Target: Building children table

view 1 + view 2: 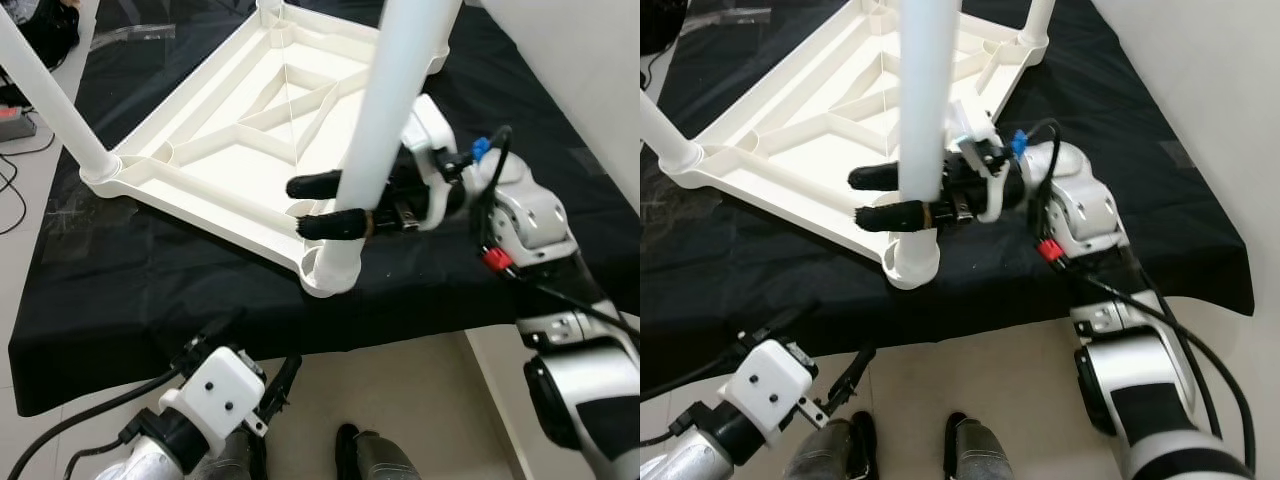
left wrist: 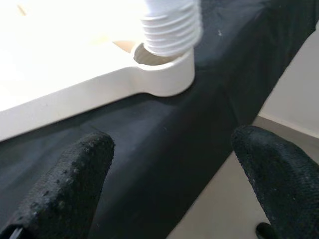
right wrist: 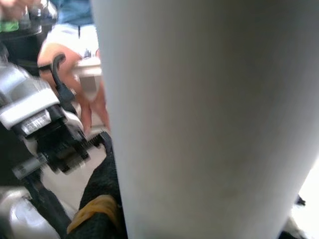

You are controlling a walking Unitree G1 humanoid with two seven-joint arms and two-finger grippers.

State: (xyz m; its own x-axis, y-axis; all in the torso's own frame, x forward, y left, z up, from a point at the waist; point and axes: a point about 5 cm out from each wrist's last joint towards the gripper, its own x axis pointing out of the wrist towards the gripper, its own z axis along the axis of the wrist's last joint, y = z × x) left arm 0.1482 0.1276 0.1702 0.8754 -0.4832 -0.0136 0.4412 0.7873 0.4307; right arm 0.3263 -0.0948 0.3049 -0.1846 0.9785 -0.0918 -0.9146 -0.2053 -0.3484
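The white plastic children's table point(image 1: 225, 150) lies upside down on a black-covered surface point(image 1: 150, 290). A white leg point(image 1: 385, 110) is held upright over the near corner socket point(image 1: 330, 270). Its ribbed thread point(image 2: 169, 27) shows just above the socket in the left wrist view. My right gripper point(image 1: 300, 207) reaches in from the right and is shut on this leg low down, one black finger point(image 1: 318, 184) behind it and one in front. Another leg point(image 1: 50, 95) stands at the left corner. My left gripper point(image 2: 169, 164) hangs open below the surface's front edge, apart from the table.
The black cloth's front edge point(image 1: 300, 345) runs just before my body, with pale floor tiles point(image 1: 420, 400) below. A white wall point(image 1: 590, 80) rises at the right. Cables point(image 1: 15, 185) lie on the floor at the left. A person point(image 3: 75, 40) shows beyond the leg in the right wrist view.
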